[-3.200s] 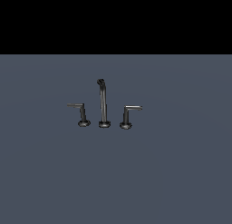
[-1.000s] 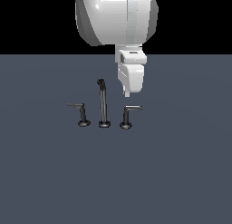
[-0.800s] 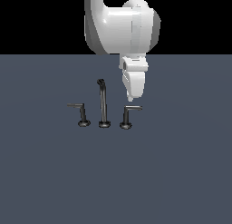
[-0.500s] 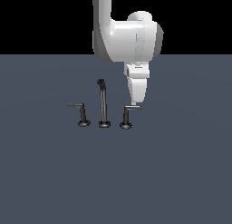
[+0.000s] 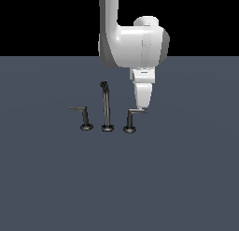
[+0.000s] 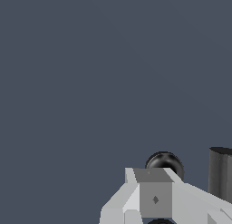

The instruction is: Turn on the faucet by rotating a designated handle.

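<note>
Nearest to us in the exterior view lies a bare stretch of the dark grey-blue floor (image 5: 116, 188), and on it, further back, stands the faucet (image 5: 107, 108) in a short row of three pieces. On the exterior view's left we see the slimmer, darker lever (image 5: 82, 117); in the middle rises the tall spout (image 5: 106, 106) with its bent tip; on the exterior view's right sits the handle (image 5: 132, 119), its round base on the floor and its lighter arm reaching out toward the exterior view's right.

Just above the outer end of that arm we find the gripper (image 5: 141, 105), pointing straight down with its tip at, or just touching, the lever arm; we cannot tell which. Whether its jaws are parted or closed we cannot tell either.

Above it the white arm (image 5: 135, 45) bulks large and climbs out of the picture.

In the wrist view we see a grey finger (image 6: 154, 196), a dark round knob (image 6: 164, 163) just beyond it, and a dark upright cylinder (image 6: 220, 173) at the edge.
</note>
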Motion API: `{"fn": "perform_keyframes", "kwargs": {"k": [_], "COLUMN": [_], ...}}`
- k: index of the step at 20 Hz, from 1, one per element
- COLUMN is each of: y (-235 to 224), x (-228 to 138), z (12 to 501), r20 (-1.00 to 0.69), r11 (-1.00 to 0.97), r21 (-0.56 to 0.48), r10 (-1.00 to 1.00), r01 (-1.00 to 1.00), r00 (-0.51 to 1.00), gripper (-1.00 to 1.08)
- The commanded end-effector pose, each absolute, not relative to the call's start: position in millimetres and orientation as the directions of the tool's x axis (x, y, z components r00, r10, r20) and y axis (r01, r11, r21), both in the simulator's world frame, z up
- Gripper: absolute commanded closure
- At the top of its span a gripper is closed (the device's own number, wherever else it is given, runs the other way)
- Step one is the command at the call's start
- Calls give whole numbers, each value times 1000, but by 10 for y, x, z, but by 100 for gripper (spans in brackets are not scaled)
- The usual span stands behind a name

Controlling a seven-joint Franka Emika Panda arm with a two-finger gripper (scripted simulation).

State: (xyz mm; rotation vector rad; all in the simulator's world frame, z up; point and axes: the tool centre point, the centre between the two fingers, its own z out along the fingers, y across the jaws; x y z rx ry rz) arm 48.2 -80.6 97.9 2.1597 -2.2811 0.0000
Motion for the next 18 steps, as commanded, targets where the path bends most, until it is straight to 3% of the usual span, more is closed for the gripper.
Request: {"fn": "perform_keyframes", "kwargs": {"k": [1, 14, 18], "y": [-808, -978, -895], "x": [482, 71, 95], "z": [980, 980, 979], "r20": [0, 0, -2], "r11": [55, 55, 47], "r21": [0, 0, -10], "r10": [-998, -998, -999], "r01": [-998, -998, -999], "r00": [-55, -55, -47], "gripper": [108, 108, 108]}}
